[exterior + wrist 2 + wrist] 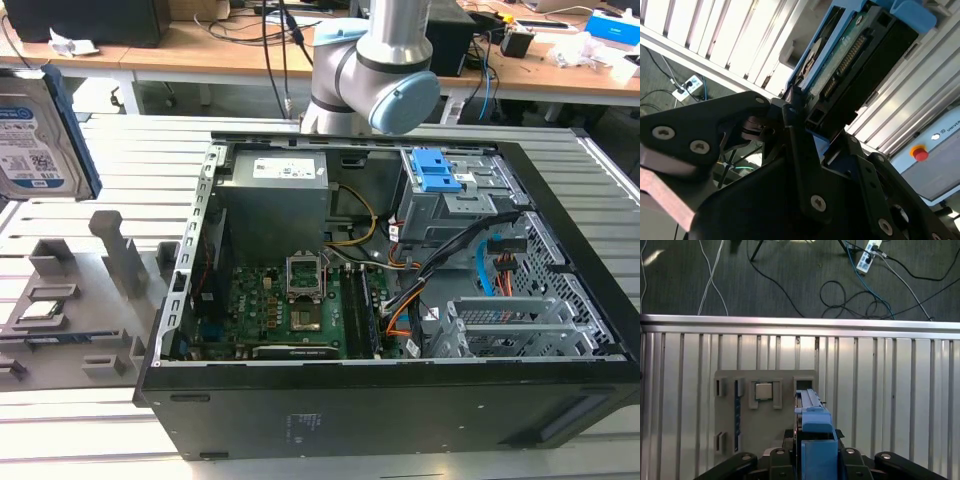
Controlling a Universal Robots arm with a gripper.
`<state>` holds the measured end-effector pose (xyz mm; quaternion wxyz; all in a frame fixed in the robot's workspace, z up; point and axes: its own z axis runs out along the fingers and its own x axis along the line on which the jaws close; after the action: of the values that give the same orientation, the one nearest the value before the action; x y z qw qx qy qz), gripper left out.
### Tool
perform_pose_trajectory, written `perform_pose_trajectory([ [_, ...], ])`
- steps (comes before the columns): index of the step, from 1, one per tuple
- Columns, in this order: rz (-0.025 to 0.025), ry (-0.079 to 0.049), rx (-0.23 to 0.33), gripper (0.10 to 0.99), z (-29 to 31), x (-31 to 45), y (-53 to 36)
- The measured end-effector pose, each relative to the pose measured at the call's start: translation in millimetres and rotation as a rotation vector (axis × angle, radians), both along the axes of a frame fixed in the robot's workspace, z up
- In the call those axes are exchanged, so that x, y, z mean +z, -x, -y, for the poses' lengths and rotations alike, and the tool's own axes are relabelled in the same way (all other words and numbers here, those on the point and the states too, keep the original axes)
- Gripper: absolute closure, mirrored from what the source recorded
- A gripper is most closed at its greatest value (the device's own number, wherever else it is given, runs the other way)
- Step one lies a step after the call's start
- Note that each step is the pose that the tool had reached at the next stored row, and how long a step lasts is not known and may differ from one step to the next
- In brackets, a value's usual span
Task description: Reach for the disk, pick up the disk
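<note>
— Where's the disk?
— Up in the air, at ten o'clock from the open computer case, above the grey tray.
— And the gripper?
— Jaws clenched on the disk's edge.

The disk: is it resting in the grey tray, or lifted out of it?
Lifted out. The disk stands on edge in the air above the grey tray, clamped by the end effector.
</note>
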<state>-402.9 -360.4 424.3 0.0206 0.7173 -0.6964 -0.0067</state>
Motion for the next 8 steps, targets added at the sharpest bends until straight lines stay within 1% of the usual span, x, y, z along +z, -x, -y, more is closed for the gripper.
perform_pose_trajectory([
  [8,0.0000,0.002,0.000,0.718,-0.8,16.9,-0.1],
])
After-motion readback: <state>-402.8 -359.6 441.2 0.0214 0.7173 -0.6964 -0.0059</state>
